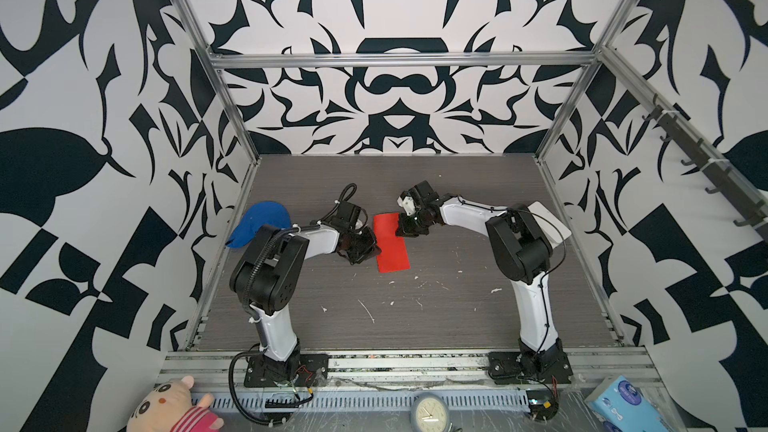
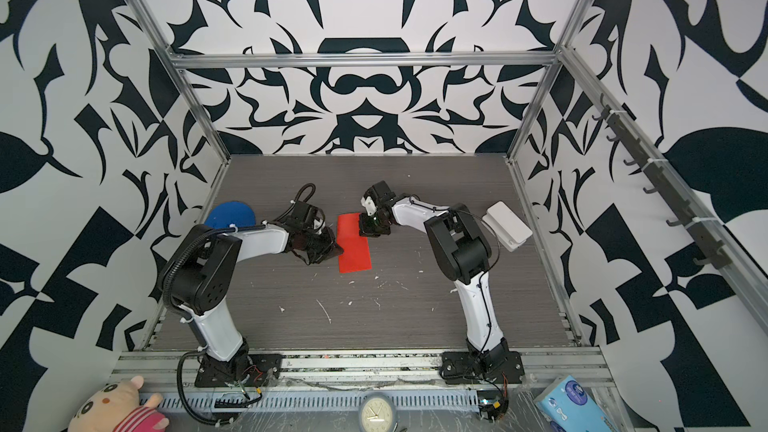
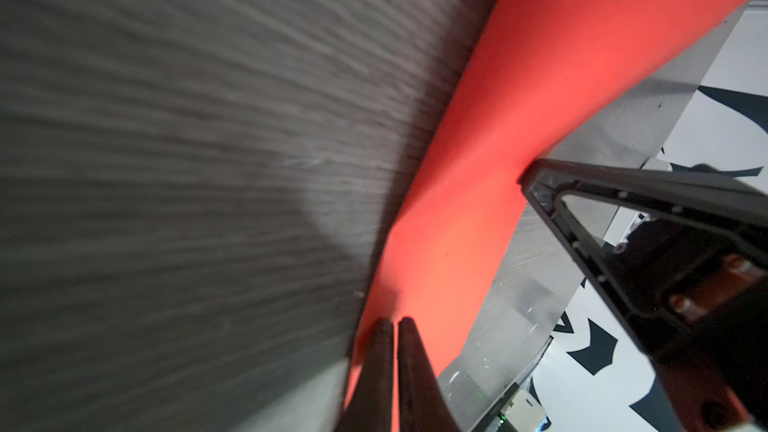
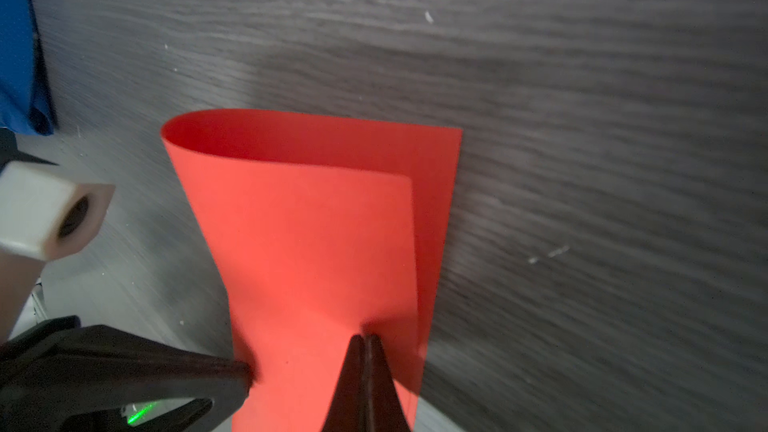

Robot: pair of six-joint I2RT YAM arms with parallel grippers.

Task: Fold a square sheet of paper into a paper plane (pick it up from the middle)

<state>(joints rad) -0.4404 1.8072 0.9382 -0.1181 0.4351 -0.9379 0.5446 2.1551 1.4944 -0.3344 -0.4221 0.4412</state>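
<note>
The square sheet of paper (image 1: pixel 392 245) is seen in both top views lying near the middle of the table (image 1: pixel 436 317), doubled over into a long rectangle between the two grippers. In the right wrist view the sheet (image 4: pixel 316 243) is shown in two layers: the bend is a rounded, open loop rather than a pressed crease, and the upper layer's free edge stops a little short of the lower layer's edge, so the halves are not quite matched.

The right gripper (image 4: pixel 365 340) is set down on the upper layer near the free edges, its jaws closed tight together; nothing is seen pinched between them. The left gripper (image 3: pixel 395 326) is placed at the opposite long side, by the bend, its jaws drawn almost together with only a thin slit showing. Whether paper is caught in that slit cannot be told.

The step in hand is judged to be the first fold, the centre crease of the plane. For the next move the free edges would need to be kept pinned while the loop is flattened and pressed along its whole length; the slight offset would best be corrected first.

A blue cloth lump (image 1: pixel 259 222) and a white box (image 1: pixel 550 218) lie well apart, at the table's sides.
</note>
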